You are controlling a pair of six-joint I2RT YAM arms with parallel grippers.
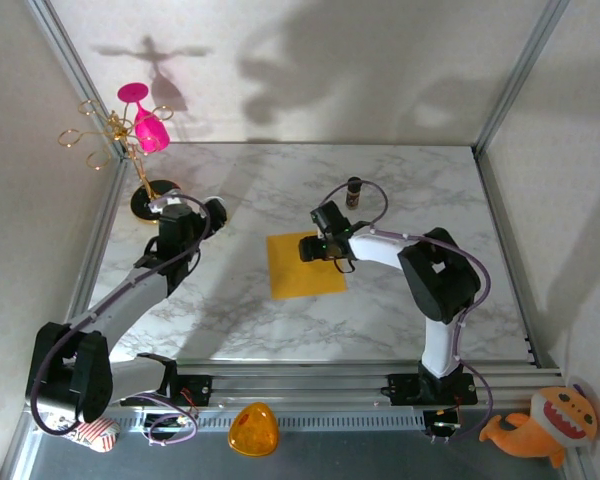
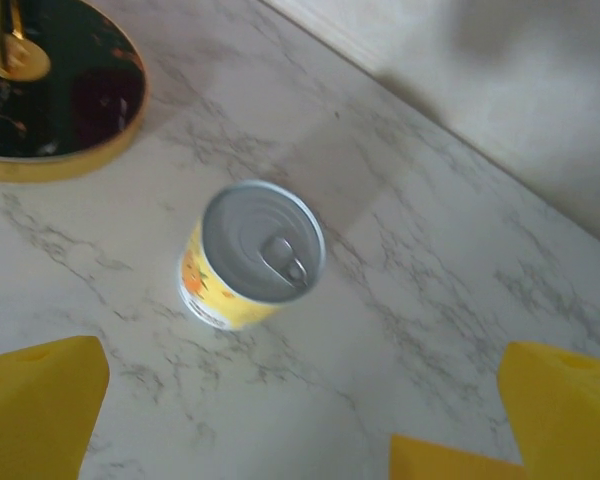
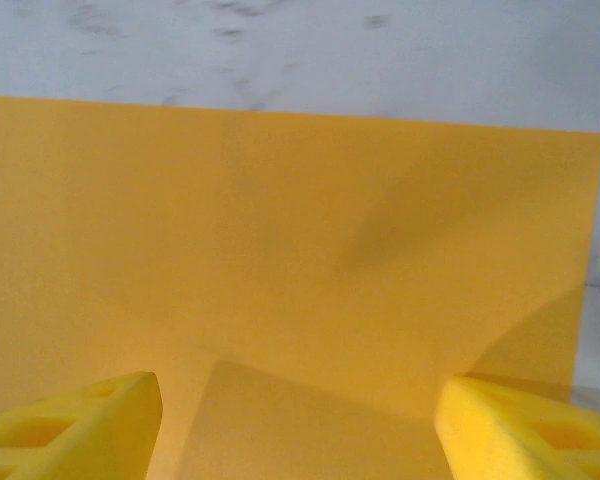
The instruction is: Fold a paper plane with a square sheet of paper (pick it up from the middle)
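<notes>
The square sheet of paper lies flat on the marble table, matte orange-yellow and uncreased. My right gripper hovers over its upper middle part. In the right wrist view the paper spreads under the open right gripper, whose yellow fingers stand wide apart with nothing between them. My left gripper is to the left of the sheet, apart from it. It is open, and a corner of the paper shows near its right finger.
A small yellow tin stands ahead of the left gripper, beside the black-and-gold base of a glass rack. A small dark bottle stands behind the paper. An orange plastic dome and a shark toy lie off the front edge.
</notes>
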